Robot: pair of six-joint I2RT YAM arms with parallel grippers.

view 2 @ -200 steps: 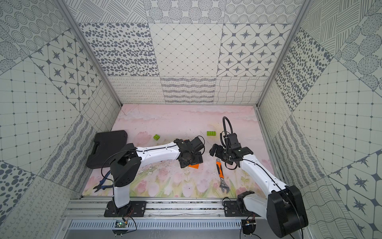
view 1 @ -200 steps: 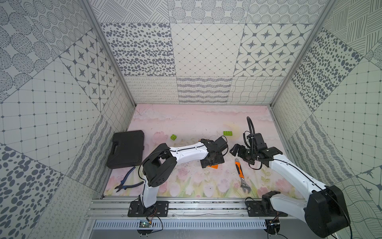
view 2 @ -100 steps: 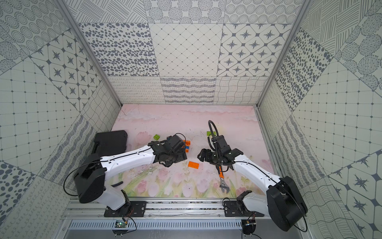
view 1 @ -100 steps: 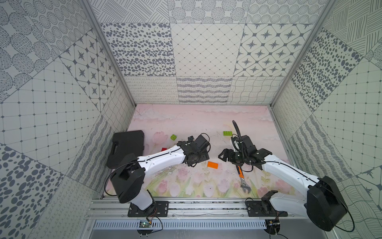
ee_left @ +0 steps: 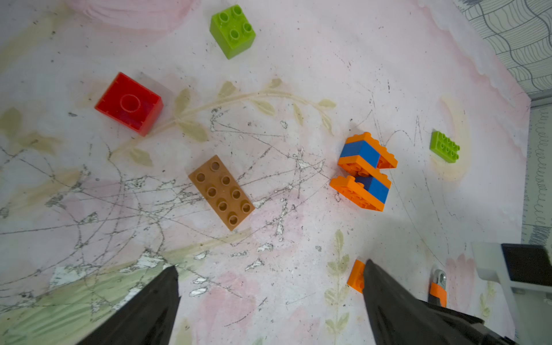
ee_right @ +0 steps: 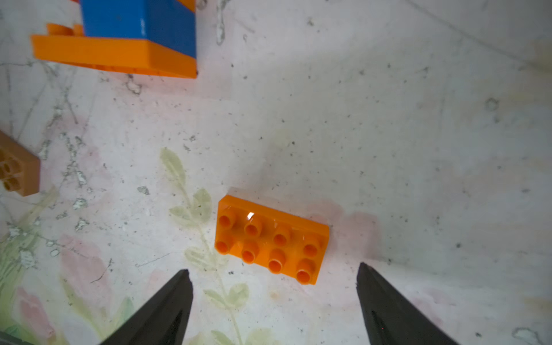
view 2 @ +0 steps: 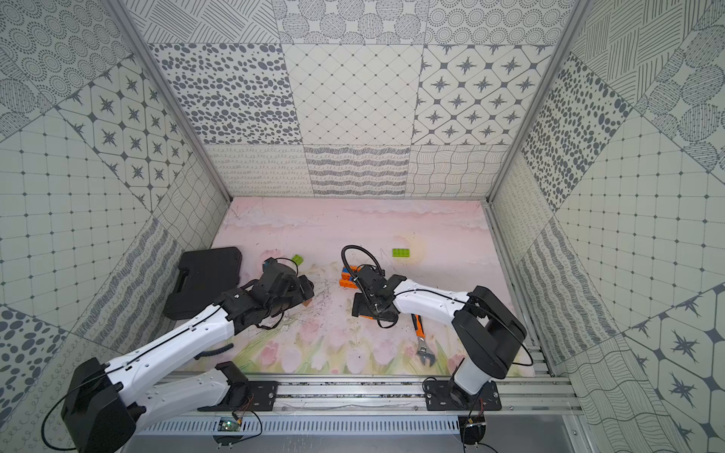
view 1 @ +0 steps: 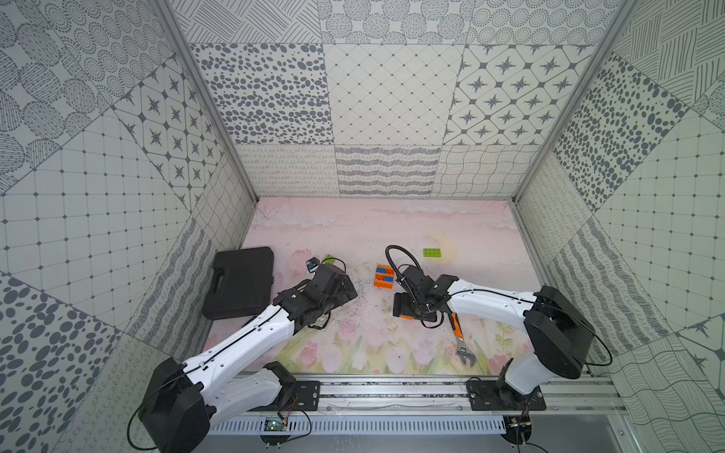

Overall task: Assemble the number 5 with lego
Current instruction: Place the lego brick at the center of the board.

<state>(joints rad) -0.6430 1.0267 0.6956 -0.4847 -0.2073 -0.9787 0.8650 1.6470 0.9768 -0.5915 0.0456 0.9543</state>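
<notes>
Lego lies scattered on the pink floral mat. An orange-and-blue assembly lies on its side mid-mat. My right gripper hangs open just above a loose orange oblong brick, studs up, not touching it. My left gripper is open and empty, left of the assembly. Beyond its fingers lie a brown oblong brick, a red brick upside down, a lime square brick and a lime oblong brick.
An orange-handled wrench lies right of the right gripper, near the front. A black case sits against the left wall. Patterned walls enclose the mat on three sides; the arms' rail runs along the front.
The left gripper has drawn back to the left, uncovering the assembly. The right gripper has moved left and toward the front, ending over the loose orange brick.
</notes>
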